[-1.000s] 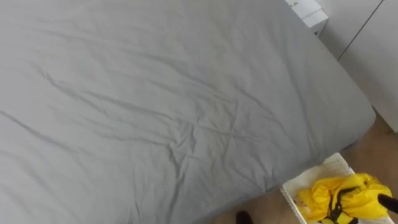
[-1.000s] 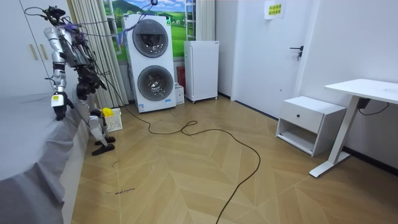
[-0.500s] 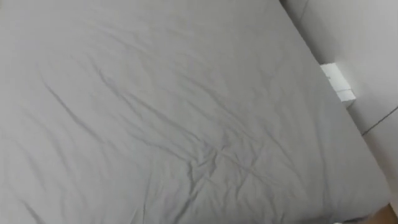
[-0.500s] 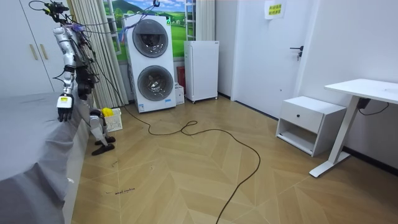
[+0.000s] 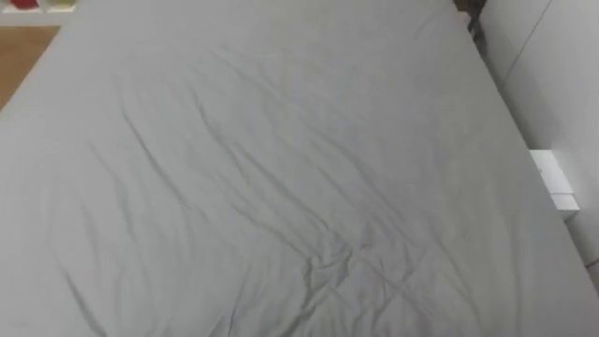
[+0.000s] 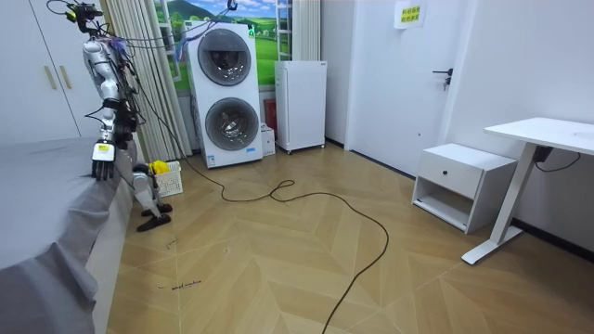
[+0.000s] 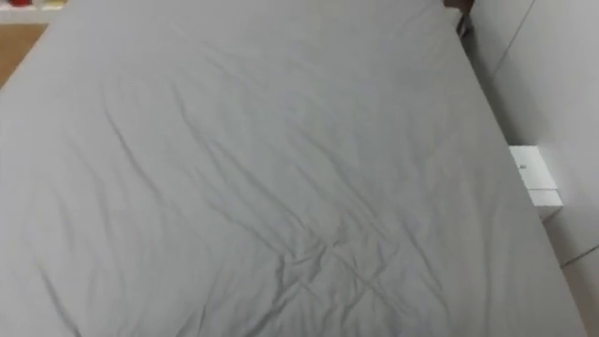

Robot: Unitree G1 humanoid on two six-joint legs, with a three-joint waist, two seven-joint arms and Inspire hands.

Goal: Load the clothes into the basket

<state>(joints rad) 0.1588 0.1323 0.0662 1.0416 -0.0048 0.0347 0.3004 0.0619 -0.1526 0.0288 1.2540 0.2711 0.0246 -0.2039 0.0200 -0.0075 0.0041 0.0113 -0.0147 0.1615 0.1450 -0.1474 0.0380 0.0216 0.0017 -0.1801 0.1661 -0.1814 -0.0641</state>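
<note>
In the room view I stand at the corner of the bed, facing it. A white basket (image 6: 173, 179) sits on the floor just behind my legs, with yellow clothes (image 6: 160, 168) lying in it. My left hand (image 6: 103, 167) hangs at my side over the bed's edge, too small to read its fingers. Both eye views look down on the wrinkled grey sheet of the bed (image 5: 281, 168), which has no clothes on it. A small dark thing (image 5: 468, 9) shows at the bed's far right corner.
A white box-like piece of furniture (image 5: 554, 183) stands by the wall on the bed's right. Wood floor (image 5: 23, 56) shows past the bed's far left corner. Stacked washing machines (image 6: 225, 93), a white cabinet (image 6: 301, 104), a nightstand (image 6: 461, 184) and a desk (image 6: 543, 134) stand round the room.
The eye view has swung from the bed's near corner up across the bed; the basket with yellow clothes has left it. In the room view I have turned toward the bed.
</note>
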